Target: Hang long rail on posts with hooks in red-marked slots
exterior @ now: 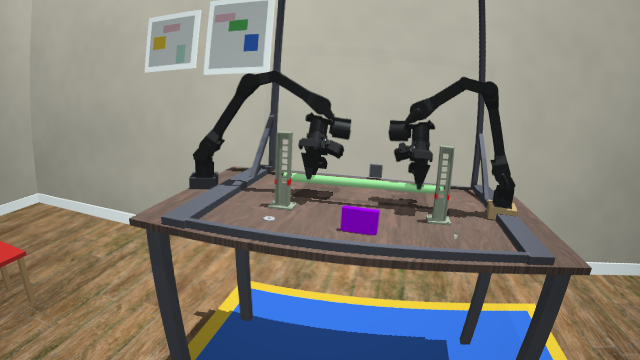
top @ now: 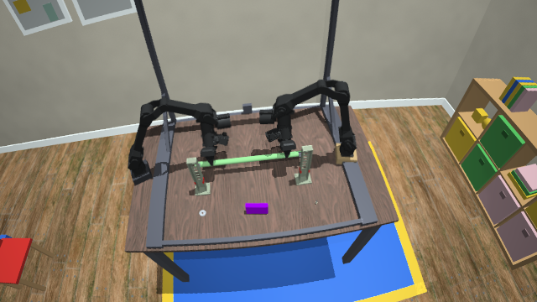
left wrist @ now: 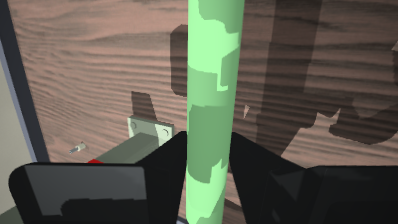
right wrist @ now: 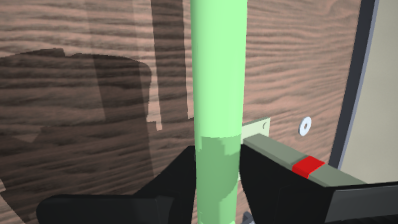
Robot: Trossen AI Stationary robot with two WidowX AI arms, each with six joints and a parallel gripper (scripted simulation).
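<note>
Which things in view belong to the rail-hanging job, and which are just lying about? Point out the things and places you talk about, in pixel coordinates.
For the job: green rail [top: 247, 158] [exterior: 365, 183] [left wrist: 212, 90] [right wrist: 220, 75]; washer-side post [top: 200, 184] [exterior: 284, 197] [right wrist: 275, 149]; other post [top: 303, 179] [exterior: 440, 212] [left wrist: 130, 150]; left gripper [top: 287, 155] [exterior: 419, 186] [left wrist: 208, 134]; right gripper [top: 211, 163] [exterior: 309, 176] [right wrist: 217, 147].

Lying about: purple block [top: 257, 208] [exterior: 360, 220]; washer [top: 200, 213] [exterior: 265, 218] [right wrist: 301, 129]; small pale piece [top: 316, 203] [exterior: 455, 236] [left wrist: 78, 147].

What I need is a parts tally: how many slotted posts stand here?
2: one post near the left gripper, the other post near the right gripper. None seems hidden.

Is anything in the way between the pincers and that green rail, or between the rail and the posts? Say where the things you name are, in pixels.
Nothing visible. Both pincers [top: 287, 154] [exterior: 419, 186] [left wrist: 209, 137] [right wrist: 217, 150] grip the rail [top: 247, 159] [exterior: 355, 182] [left wrist: 215, 50] [right wrist: 220, 65], close behind the posts [top: 303, 179] [exterior: 283, 199] [left wrist: 117, 151] [right wrist: 272, 146]; the purple block [top: 257, 208] [exterior: 360, 220] is in front.
</note>
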